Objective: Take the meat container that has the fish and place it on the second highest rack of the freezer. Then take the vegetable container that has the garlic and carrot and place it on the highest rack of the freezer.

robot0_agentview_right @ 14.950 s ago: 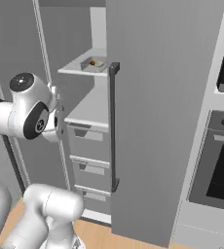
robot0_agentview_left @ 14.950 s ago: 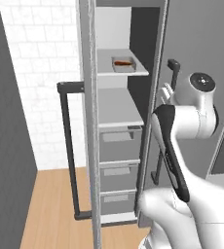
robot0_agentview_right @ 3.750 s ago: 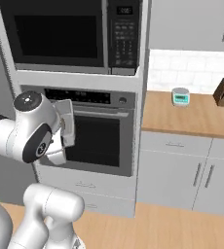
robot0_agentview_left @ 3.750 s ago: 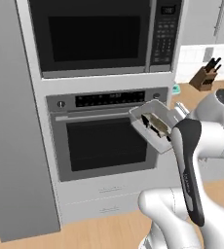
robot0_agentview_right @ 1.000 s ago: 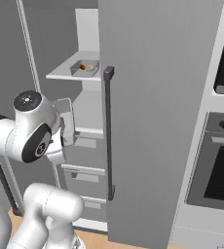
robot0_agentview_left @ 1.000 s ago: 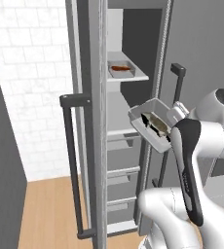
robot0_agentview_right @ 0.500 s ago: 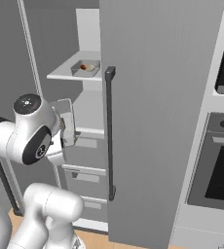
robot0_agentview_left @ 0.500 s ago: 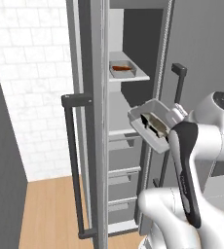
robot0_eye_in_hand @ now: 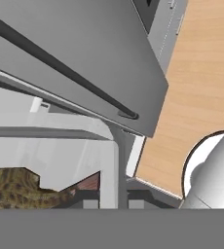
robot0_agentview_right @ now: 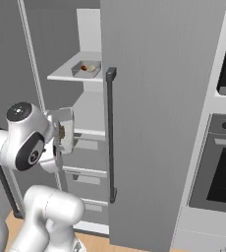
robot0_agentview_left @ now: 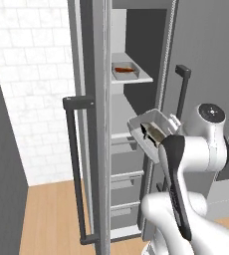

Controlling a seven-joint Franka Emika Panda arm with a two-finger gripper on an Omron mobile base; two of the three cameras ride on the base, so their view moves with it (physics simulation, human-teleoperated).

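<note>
The base has driven from the oven wall back to the open freezer (robot0_agentview_left: 94,124), and over the last second the view has barely shifted, so it seems parked. Upper shelf (robot0_agentview_left: 136,79): a tray (robot0_agentview_left: 125,71) with something orange-red. The fish tray (robot0_agentview_left: 151,132) is at the arm's tip, just outside the door gap, tilted, below that shelf. Hand (robot0_eye_in_hand: 111,202) clamped on the fish tray's rim. Judgement: carry done; insertion onto a shelf comes next.
</note>
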